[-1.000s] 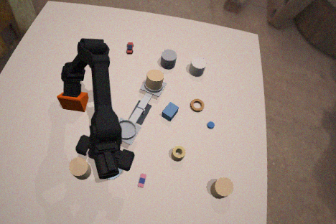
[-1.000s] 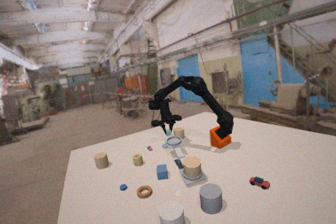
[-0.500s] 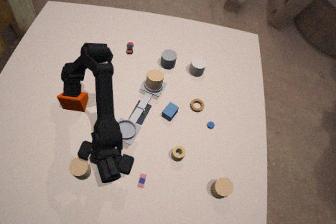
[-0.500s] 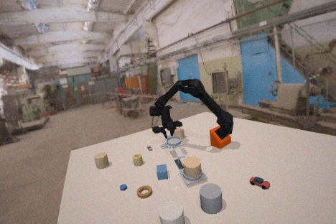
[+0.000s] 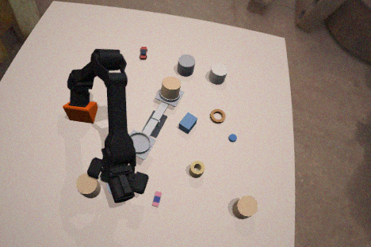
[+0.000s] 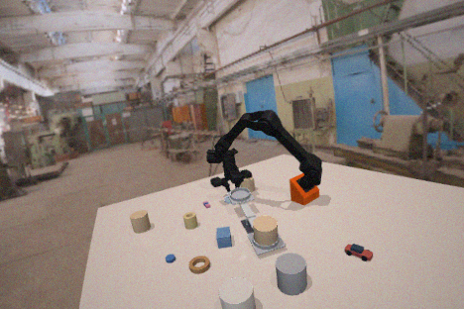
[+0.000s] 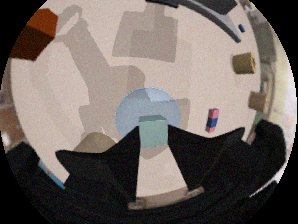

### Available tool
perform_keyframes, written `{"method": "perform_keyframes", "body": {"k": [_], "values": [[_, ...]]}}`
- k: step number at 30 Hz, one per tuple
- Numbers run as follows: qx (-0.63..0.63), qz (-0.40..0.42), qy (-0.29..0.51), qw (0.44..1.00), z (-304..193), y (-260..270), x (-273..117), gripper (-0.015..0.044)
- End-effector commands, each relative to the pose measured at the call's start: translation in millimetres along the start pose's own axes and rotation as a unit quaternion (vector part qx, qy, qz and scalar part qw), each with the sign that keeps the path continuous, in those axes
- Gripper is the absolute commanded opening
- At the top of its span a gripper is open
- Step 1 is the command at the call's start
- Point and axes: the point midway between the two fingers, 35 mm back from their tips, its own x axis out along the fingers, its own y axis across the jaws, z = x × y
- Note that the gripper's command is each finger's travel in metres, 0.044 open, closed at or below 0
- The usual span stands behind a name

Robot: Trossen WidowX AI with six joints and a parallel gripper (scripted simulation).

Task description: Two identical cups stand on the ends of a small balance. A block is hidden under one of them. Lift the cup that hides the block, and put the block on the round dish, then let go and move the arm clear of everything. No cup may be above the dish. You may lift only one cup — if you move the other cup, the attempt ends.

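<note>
My gripper (image 5: 120, 182) (image 6: 233, 188) (image 7: 151, 127) is shut on a teal block (image 7: 153, 133), pointing down. In the wrist view the block overlaps the near part of the light-blue round dish (image 7: 129, 107); its exact height is unclear. The arm mostly hides the dish in the top view; in the exterior view the balance's near pan hides much of it. A tan cup (image 5: 170, 88) (image 6: 265, 231) stands on the far end of the balance (image 5: 150, 127) (image 6: 248, 210). The balance's near pan is empty. A tan cylinder (image 5: 87, 184) (image 7: 94, 143) stands beside the dish; another (image 5: 246, 207) (image 6: 140, 222) stands near the table's right side. No cup shows above the dish.
A pink and blue piece (image 5: 157, 199) (image 7: 212, 120) lies beside the dish. A yellow ring-shaped cylinder (image 5: 197, 169), blue block (image 5: 188, 123), brown ring (image 5: 217, 115), blue disc (image 5: 232, 138), grey cylinder (image 5: 185, 65), white cylinder (image 5: 218, 74) and red car (image 5: 143, 52) are farther off.
</note>
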Motion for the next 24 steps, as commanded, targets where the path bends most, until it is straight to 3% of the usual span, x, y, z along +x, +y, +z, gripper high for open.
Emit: {"method": "perform_keyframes", "body": {"k": [1, 2, 19, 24], "values": [[0.004, 0.0, -0.004, 1.0, 1.2, 1.6, 7.4, 0.0], [0.004, 0.0, -0.004, 1.0, 1.2, 1.6, 7.7, 0.0], [0.006, -0.007, 0.004, 1.0, 1.1, -3.6, -2.5, 0.044], [0.007, -0.005, 0.002, 1.0, 0.4, -2.3, -37.1, 0.044]]}}
